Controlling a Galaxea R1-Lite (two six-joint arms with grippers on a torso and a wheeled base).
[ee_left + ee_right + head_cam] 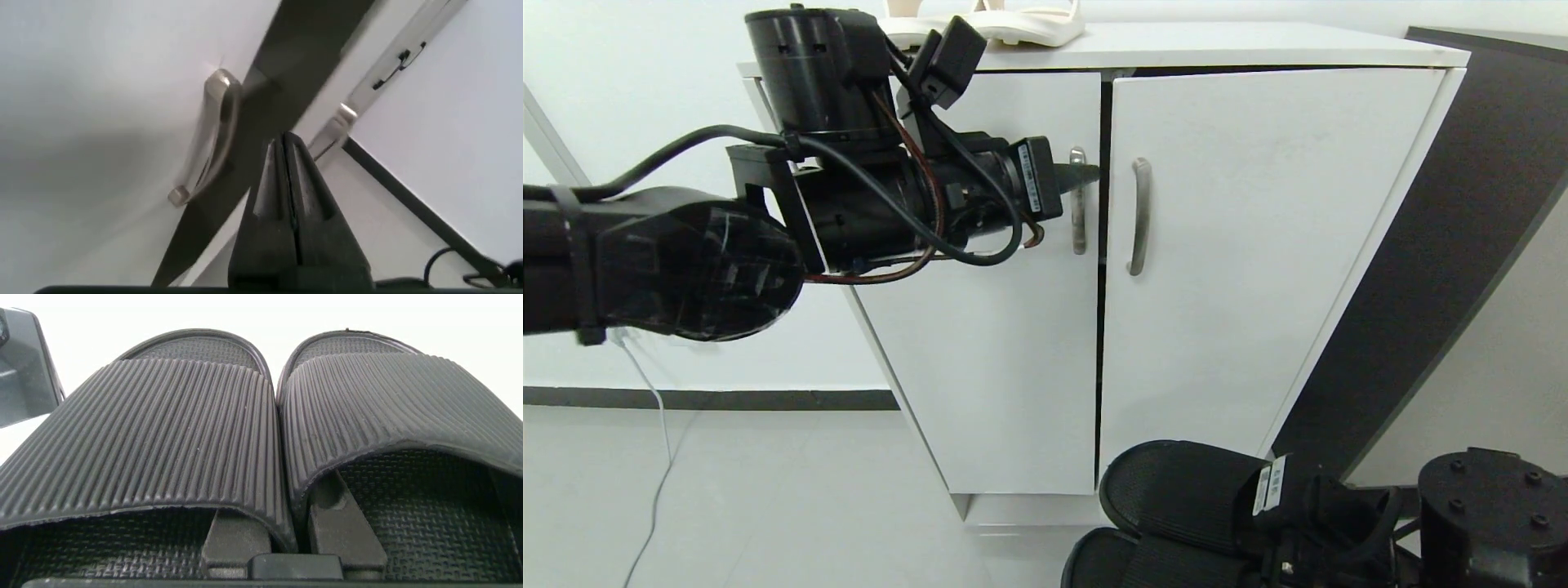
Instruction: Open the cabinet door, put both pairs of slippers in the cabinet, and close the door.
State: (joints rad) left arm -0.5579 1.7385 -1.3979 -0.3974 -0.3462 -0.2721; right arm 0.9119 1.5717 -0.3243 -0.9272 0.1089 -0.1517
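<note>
The white cabinet has two doors with a dark gap between them. My left gripper is shut and empty. Its tip lies at the left door's metal handle, right beside the gap. In the left wrist view the shut fingers point at the gap, between the two handles. The right door's handle is untouched. A white pair of slippers lies on the cabinet top. My right gripper is low before the right door, shut on the black pair of slippers, one finger under each ribbed strap.
A dark wall panel runs beside the cabinet on the right. A thin white cable hangs down to the pale floor at the left, below a dark baseboard stripe.
</note>
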